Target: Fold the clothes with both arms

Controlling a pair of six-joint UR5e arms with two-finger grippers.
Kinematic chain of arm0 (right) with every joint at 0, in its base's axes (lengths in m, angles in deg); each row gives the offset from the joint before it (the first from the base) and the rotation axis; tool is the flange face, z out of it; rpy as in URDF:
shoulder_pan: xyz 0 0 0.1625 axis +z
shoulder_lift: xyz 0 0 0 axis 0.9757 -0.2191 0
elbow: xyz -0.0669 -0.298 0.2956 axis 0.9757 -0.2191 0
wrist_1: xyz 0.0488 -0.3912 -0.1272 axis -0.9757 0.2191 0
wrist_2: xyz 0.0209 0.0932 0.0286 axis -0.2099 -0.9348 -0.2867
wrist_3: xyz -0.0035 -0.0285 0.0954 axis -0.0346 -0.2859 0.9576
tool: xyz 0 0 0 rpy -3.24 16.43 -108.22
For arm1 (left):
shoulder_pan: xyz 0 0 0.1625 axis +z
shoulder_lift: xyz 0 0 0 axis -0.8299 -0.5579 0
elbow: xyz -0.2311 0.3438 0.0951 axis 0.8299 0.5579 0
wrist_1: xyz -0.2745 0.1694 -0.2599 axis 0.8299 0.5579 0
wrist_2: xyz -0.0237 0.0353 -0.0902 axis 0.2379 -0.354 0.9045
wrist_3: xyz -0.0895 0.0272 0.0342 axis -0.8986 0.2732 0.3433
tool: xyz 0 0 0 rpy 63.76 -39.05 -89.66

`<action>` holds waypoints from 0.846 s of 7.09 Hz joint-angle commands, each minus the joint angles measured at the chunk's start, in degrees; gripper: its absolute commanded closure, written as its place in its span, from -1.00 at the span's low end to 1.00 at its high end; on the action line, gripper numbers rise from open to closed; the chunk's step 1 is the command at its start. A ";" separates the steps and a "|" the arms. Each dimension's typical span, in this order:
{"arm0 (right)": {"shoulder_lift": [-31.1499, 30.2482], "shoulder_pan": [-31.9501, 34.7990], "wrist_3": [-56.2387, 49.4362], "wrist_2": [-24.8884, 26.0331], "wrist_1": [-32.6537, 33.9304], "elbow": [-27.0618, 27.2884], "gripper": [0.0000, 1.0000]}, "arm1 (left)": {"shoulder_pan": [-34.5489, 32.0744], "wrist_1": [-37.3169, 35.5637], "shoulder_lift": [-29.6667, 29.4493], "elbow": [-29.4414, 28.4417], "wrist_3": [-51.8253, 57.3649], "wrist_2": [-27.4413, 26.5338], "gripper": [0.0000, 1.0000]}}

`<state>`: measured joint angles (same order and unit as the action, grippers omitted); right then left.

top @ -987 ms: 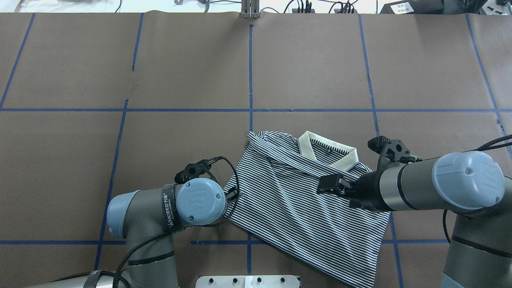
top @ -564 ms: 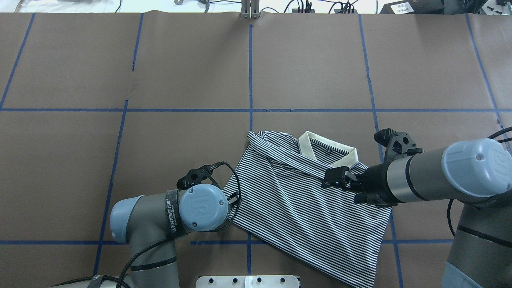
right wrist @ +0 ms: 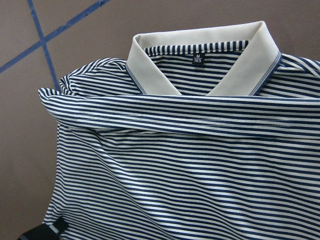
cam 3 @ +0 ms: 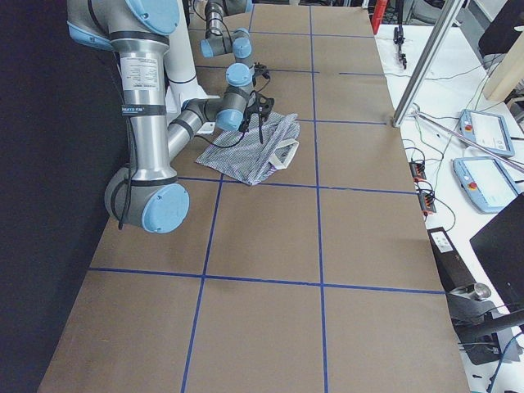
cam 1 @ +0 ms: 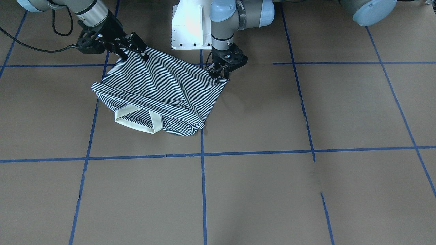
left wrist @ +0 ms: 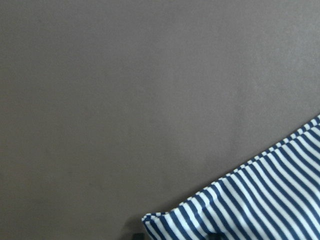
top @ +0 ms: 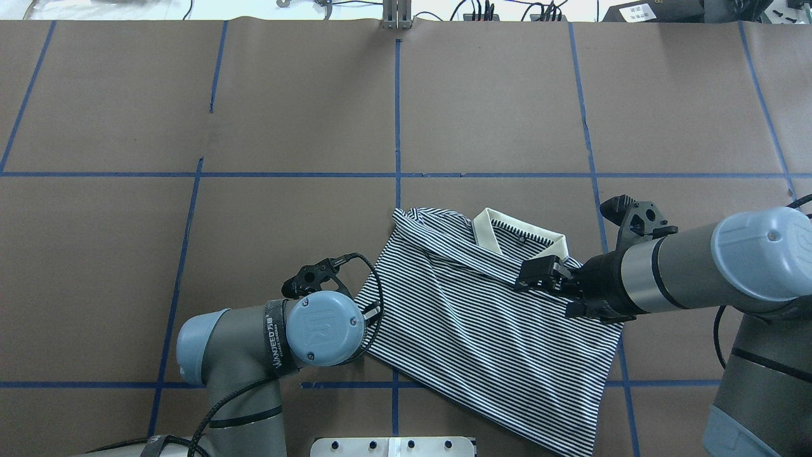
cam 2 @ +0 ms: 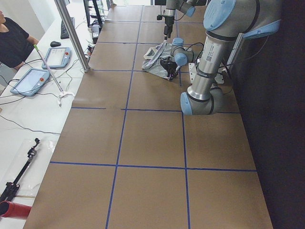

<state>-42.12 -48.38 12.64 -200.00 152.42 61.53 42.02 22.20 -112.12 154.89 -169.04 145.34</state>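
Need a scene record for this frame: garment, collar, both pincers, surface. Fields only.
garment: striped polo shirt, partly folded, lying skewed on the table
collar: cream collar, on the side away from the robot
left_arm: left pincer at a corner of the shirt's edge; open or shut not discernible
right_arm: right pincer open, over the shirt's right side; no contact
surface: brown table cover with a blue tape grid

left claw [cam 1: 219, 75]: vertical, tips down (spread unclear) | right claw [cam 1: 135, 54]: raised, tips mostly down, fingers apart
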 commanded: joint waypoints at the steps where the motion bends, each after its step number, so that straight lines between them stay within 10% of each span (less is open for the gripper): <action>1: -0.30 1.08 0.00 -1.02 0.00 0.02 -1.00 | -0.95 0.09 -0.10 0.70 0.45 -0.95 1.00; 6: -1.53 3.64 0.00 -0.94 -0.26 1.16 -1.00 | -10.51 0.09 -0.01 0.19 6.66 -0.86 1.00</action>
<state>-43.52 -45.14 12.64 -201.03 152.19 62.45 34.80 22.22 -112.15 155.93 -165.45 144.52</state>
